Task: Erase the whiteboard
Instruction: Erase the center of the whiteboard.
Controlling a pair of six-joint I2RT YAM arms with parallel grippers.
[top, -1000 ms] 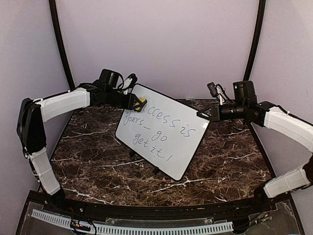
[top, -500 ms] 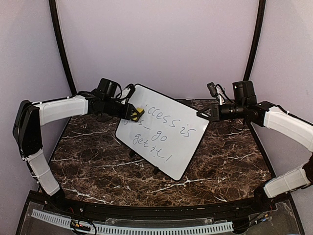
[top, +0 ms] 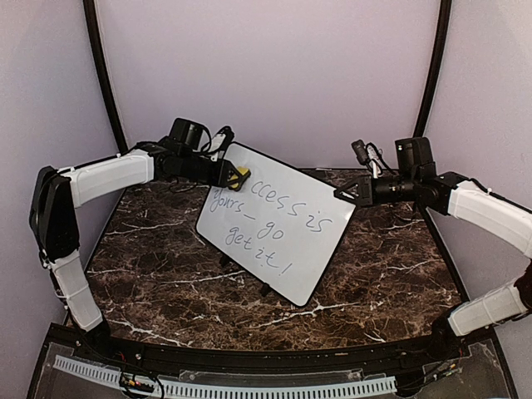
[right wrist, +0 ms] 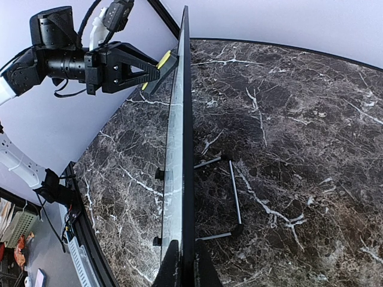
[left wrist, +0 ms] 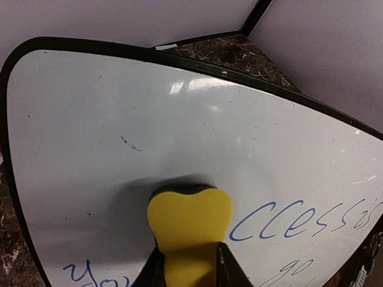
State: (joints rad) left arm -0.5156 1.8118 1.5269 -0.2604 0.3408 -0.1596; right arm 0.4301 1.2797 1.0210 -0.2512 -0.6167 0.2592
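Observation:
The whiteboard (top: 278, 224) stands tilted on the marble table, with blue handwriting across it; its upper left part is wiped clean (left wrist: 119, 113). My left gripper (top: 235, 176) is shut on a yellow eraser block (left wrist: 189, 221) and presses it against the board's upper left, just left of the word "ccess". My right gripper (top: 345, 194) is shut on the board's right corner; in the right wrist view its fingers (right wrist: 174, 266) clamp the thin black edge (right wrist: 182, 149).
The board's wire stand (right wrist: 233, 197) rests on the dark marble table (top: 382, 266) behind it. Purple walls and black poles (top: 104, 75) enclose the back. A black rail with a white strip (top: 224, 386) runs along the near edge.
My left gripper with the eraser moved down-left over the board's top-left writing, then back up-right. The first letters of "success" are gone. The right arm has not moved.

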